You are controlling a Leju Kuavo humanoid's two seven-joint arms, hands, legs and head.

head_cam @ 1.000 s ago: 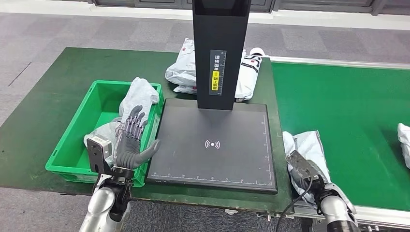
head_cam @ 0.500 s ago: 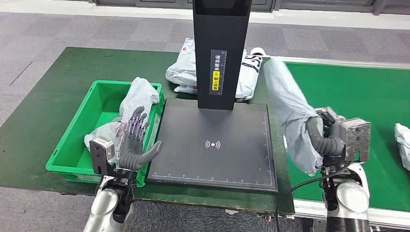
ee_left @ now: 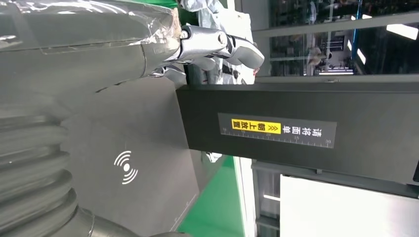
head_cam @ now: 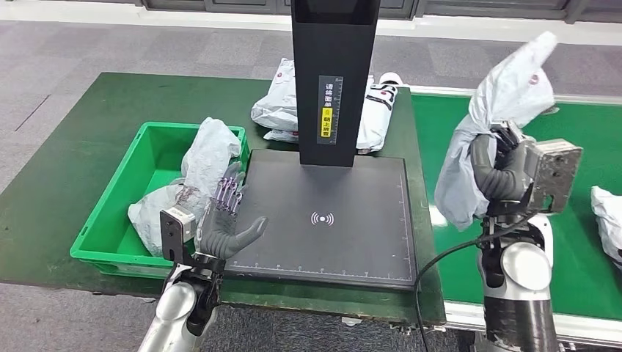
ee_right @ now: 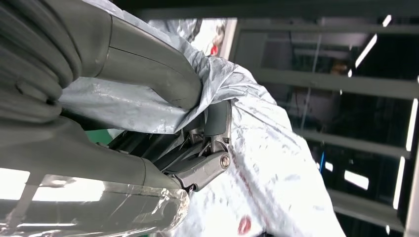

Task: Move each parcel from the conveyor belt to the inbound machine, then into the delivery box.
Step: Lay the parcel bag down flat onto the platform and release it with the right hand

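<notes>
Right hand (head_cam: 499, 172) grips one parcel (head_cam: 499, 110); two in box (head_cam: 110, 242).

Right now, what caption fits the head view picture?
Right hand lifts a grey parcel above the conveyor belt; left hand waits open.

The black column (head_cam: 334, 73) was cut off by the top edge and hid part of the far parcels (head_cam: 282, 103); another parcel (head_cam: 607, 220) was cropped at right.
</notes>
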